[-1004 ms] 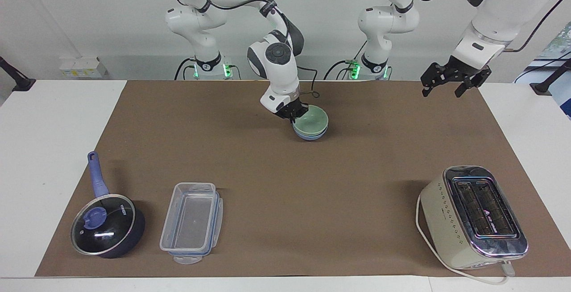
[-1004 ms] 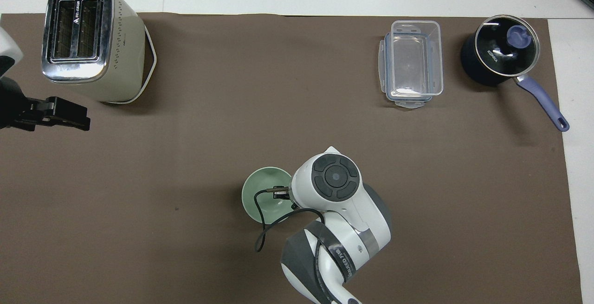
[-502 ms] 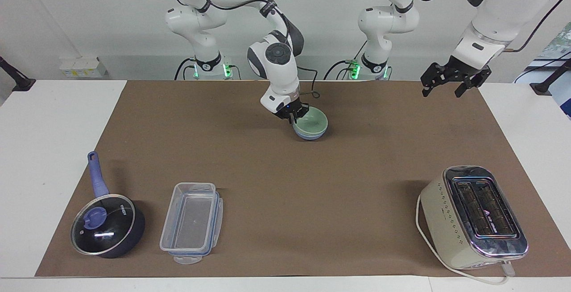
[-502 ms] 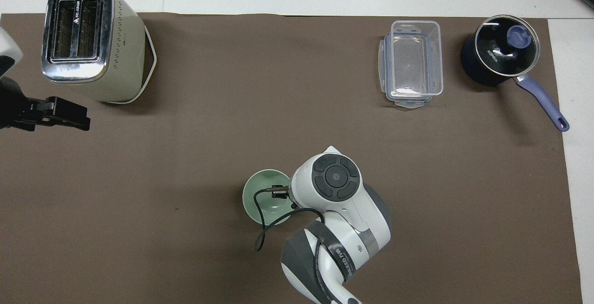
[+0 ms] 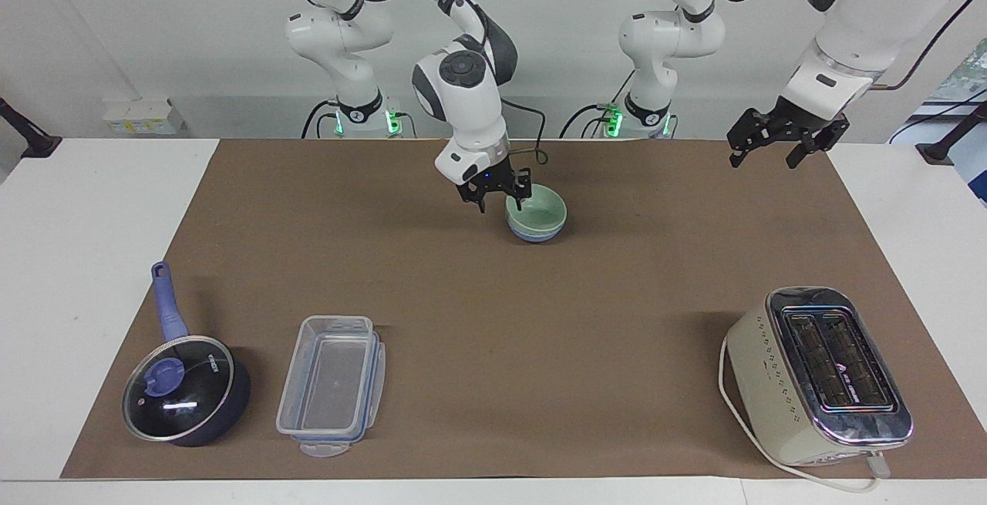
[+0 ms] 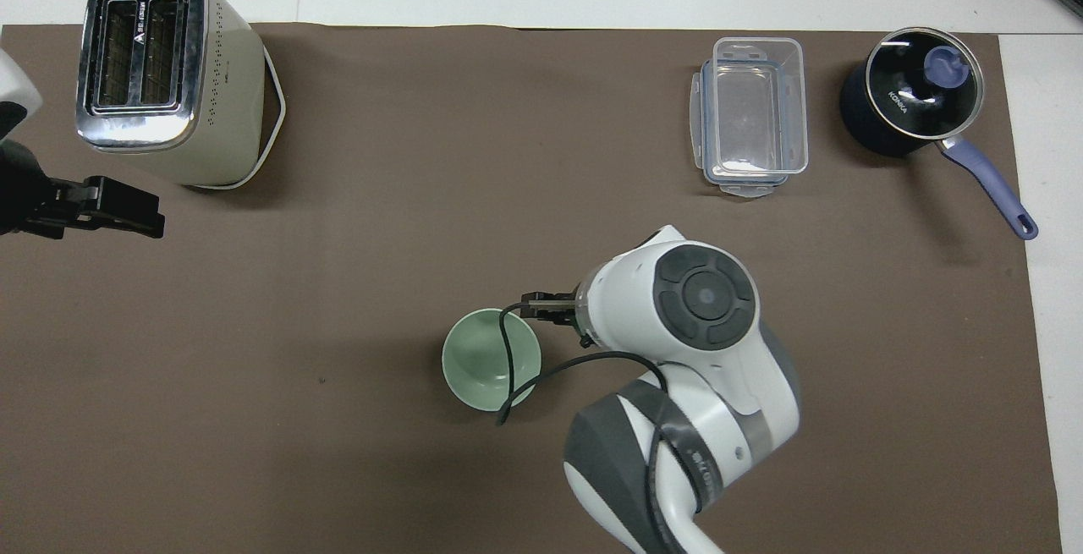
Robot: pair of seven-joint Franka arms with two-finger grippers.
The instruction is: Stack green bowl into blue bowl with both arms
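Note:
The green bowl point(image 5: 540, 209) sits nested in the blue bowl point(image 5: 535, 237) on the brown mat, close to the robots and midway between the arms. From overhead only the green bowl point(image 6: 484, 358) shows; the blue one is hidden under it. My right gripper point(image 5: 498, 198) hangs open well above the mat, beside the bowls' rim toward the right arm's end, holding nothing. My left gripper point(image 5: 765, 155) waits open in the air over the mat's edge at the left arm's end.
A cream toaster point(image 5: 819, 375) stands farthest from the robots at the left arm's end. A clear plastic container point(image 5: 331, 384) and a dark blue lidded saucepan point(image 5: 183, 388) sit at the right arm's end, also far from the robots.
My right gripper let go of the green bowl, opened, and rose away from it toward the right arm's end. The green bowl settled deeper into the blue bowl. The left arm has not moved.

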